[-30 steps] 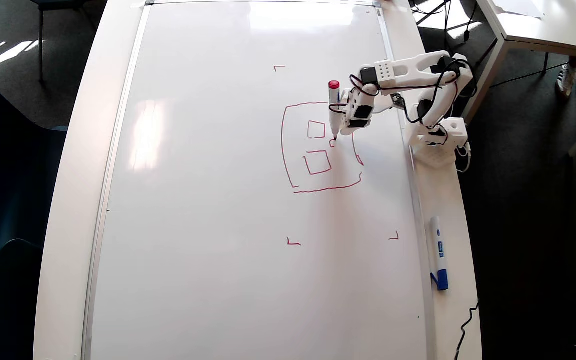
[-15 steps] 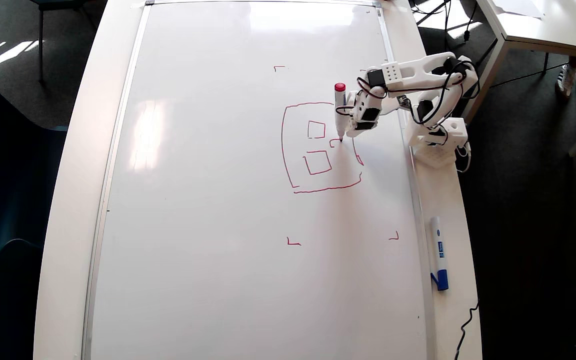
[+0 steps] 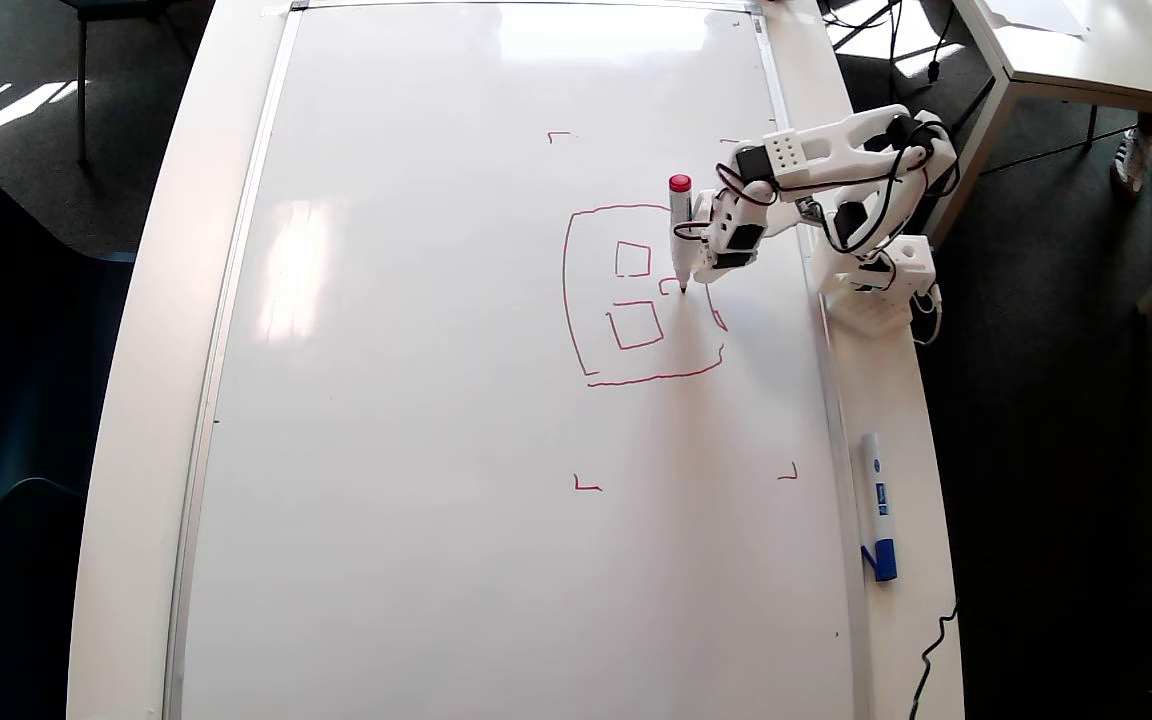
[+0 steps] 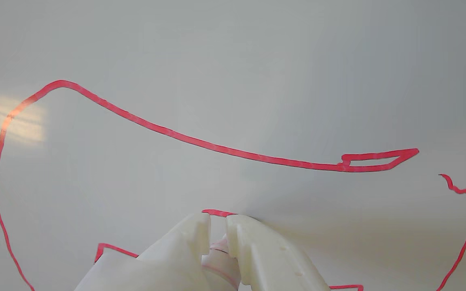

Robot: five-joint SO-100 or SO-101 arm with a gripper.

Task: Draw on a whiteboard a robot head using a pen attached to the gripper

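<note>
Overhead view: the gripper [image 3: 696, 245] clasps the pen [image 3: 680, 232] upright, tip seemingly touching the whiteboard [image 3: 436, 400] inside the robot head [image 3: 636, 295], right of its two squares. Wrist view shows the jaws closed around the pen [image 4: 219, 247].

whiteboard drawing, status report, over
Gripper shut on the pen, tip down on the whiteboard. Robot head partly drawn: outline, two squares, small third shape begun. Blue-capped marker off the board, nothing in the way.

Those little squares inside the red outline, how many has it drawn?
2 finished: an upper square and a larger one below it. A third small shape at the pen tip is unfinished.
</note>
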